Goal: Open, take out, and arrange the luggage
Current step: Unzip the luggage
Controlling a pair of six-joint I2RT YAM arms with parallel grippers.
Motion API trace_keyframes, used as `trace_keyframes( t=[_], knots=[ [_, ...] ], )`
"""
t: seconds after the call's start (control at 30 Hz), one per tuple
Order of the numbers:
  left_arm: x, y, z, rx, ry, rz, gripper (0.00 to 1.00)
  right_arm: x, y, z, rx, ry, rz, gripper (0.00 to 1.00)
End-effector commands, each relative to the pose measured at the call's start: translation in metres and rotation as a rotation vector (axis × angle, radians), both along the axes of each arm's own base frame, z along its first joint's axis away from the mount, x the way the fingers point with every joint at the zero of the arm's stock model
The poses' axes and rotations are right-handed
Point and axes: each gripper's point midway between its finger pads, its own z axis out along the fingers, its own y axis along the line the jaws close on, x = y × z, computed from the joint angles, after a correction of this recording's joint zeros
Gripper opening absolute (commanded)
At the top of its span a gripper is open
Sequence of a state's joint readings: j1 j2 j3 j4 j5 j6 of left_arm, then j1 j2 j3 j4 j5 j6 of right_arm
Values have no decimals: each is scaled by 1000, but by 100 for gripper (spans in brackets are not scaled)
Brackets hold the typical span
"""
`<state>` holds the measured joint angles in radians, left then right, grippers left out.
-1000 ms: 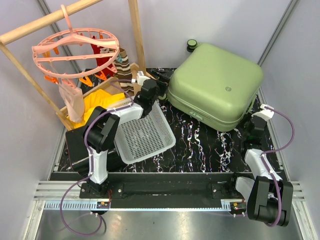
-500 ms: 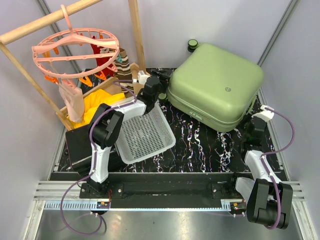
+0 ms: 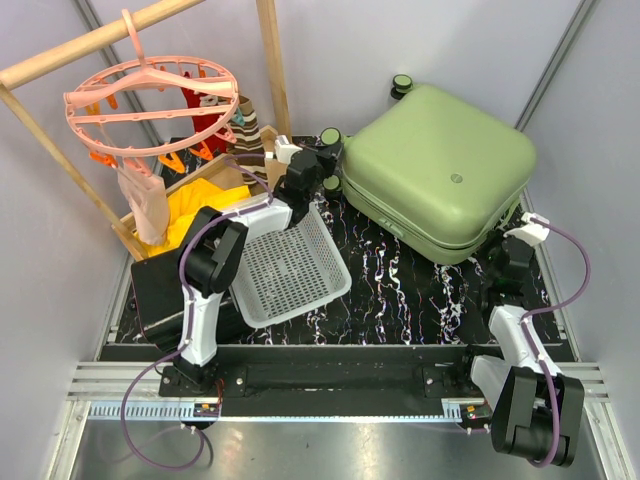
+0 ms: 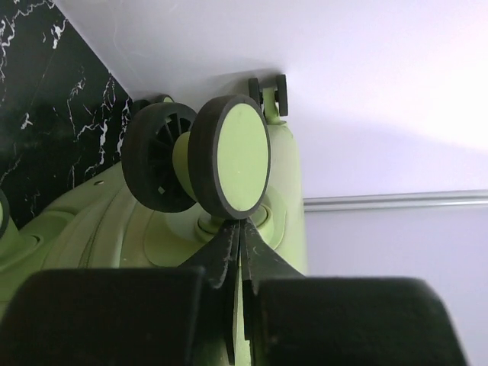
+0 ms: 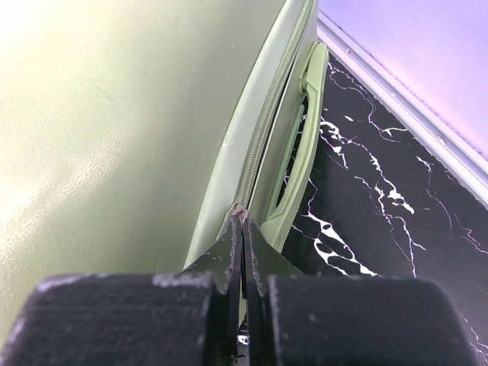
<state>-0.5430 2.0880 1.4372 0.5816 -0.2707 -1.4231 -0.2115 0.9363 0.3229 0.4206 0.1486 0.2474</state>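
We see the left gripper (image 4: 240,229) closed tight beneath a wheel (image 4: 232,156) of the suitcase (image 3: 440,170), the right gripper (image 5: 242,217) closed against its zipper seam (image 5: 263,126)

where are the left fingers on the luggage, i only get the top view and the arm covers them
Observer: in the left wrist view the left gripper is shut, tips at the foot of one wheel of the luggage, right under its mount.
Operator: is it holding anything
Observer: nothing shows between its jaws; the wheel sits above the tips, not between them.
Operator: and the right one
Observer: in the right wrist view the right gripper is shut with its tips on the zipper line, beside the side handle. Whether it pinches a pull I can't tell.
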Motion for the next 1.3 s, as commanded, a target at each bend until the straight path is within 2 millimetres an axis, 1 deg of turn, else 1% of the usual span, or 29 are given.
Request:
trace_keyframes(
  t=[0.0, 0.03, 0.1, 0.17, 0.2, 0.27, 0.3, 0.37, 0.4, 0.43, 0.47, 0.5, 0.53, 0.57, 0.6, 0.63, 0.67, 0.7, 0.73, 0.77, 0.8, 0.87, 0.9, 0.97, 1.03, 1.13, 1.17, 1.23, 1.27],
  knots=[
    [-2, 19, 31, 75, -114, 15, 0, -2, -23, 42, -70, -130, -107, 0],
    [-5, 21, 27, 90, -115, 11, 0, -2, -23, 40, -69, -126, -107, 0],
    [-10, 23, 37, 129, -153, 7, 0, -2, -22, 41, -72, -126, -100, 0],
    [-16, 25, 36, 186, -177, -8, 0, 0, -17, 41, -65, -119, -68, 0],
    [-20, 22, 41, 191, -205, -23, 0, 0, -14, 42, -54, -124, -59, 0],
    [-31, 26, 41, 236, -233, -35, 0, 0, -6, 37, -34, -125, -20, 0],
    [-37, 26, 48, 240, -263, -45, 0, -1, -3, 38, -13, -141, -12, 0],
    [-51, 34, 49, 275, -290, -47, 0, -4, 3, 32, 3, -131, 9, 0],
    [-60, 36, 44, 289, -302, -50, 2, -5, 8, 34, 1, -138, 24, 0],
    [-66, 39, 48, 300, -321, -49, 7, -7, 12, 31, -1, -128, 32, 0],
    [-74, 43, 63, 327, -363, -46, 13, -10, 13, 27, -4, -119, 28, 0],
    [-81, 41, 58, 352, -371, -63, 18, -11, 21, 30, -12, -127, 47, 0],
    [-87, 42, 62, 369, -386, -65, 20, -12, 24, 28, -13, -121, 50, 0],
    [-95, 45, 75, 402, -426, -58, 23, -14, 24, 25, -19, -116, 41, 0],
    [-104, 43, 70, 426, -428, -74, 27, -13, 33, 26, -33, -113, 67, 0],
    [-109, 43, 71, 443, -438, -77, 35, -13, 36, 24, -42, -97, 70, 0],
    [-118, 45, 84, 455, -479, -72, 38, -13, 37, 25, -50, -94, 67, 0],
    [-128, 42, 78, 472, -484, -95, 39, -12, 42, 24, -51, -84, 79, 0],
    [-134, 41, 77, 483, -495, -105, 43, -11, 56, 22, -48, -75, 122, 0],
    [-143, 41, 87, 487, -523, -108, 45, -11, 60, 23, -54, -76, 131, 0],
    [-149, 42, 80, 500, -516, -120, 46, -11, 63, 23, -70, -65, 132, 0],
    [-161, 41, 80, 517, -530, -127, 46, -13, 71, 24, -85, -54, 151, 0],
    [-168, 45, 81, 524, -533, -121, 47, -14, 73, 21, -90, -33, 159, 0],
    [-177, 44, 81, 567, -545, -131, 47, -14, 81, 26, -92, -35, 182, 0],
    [-186, 48, 87, 593, -562, -133, 47, -15, 87, 26, -83, -24, 193, 0],
    [-197, 58, 84, 606, -550, -125, 47, -15, 104, 26, -62, -13, 231, 0],
    [-201, 61, 78, 613, -539, -127, 47, -15, 114, 23, -58, -1, 258, 0],
    [-208, 67, 83, 622, -544, -116, 47, -15, 126, 21, -58, 14, 282, 0],
    [-210, 70, 78, 630, -534, -115, 47, -17, 139, 18, -57, 29, 318, 0]
  ],
)
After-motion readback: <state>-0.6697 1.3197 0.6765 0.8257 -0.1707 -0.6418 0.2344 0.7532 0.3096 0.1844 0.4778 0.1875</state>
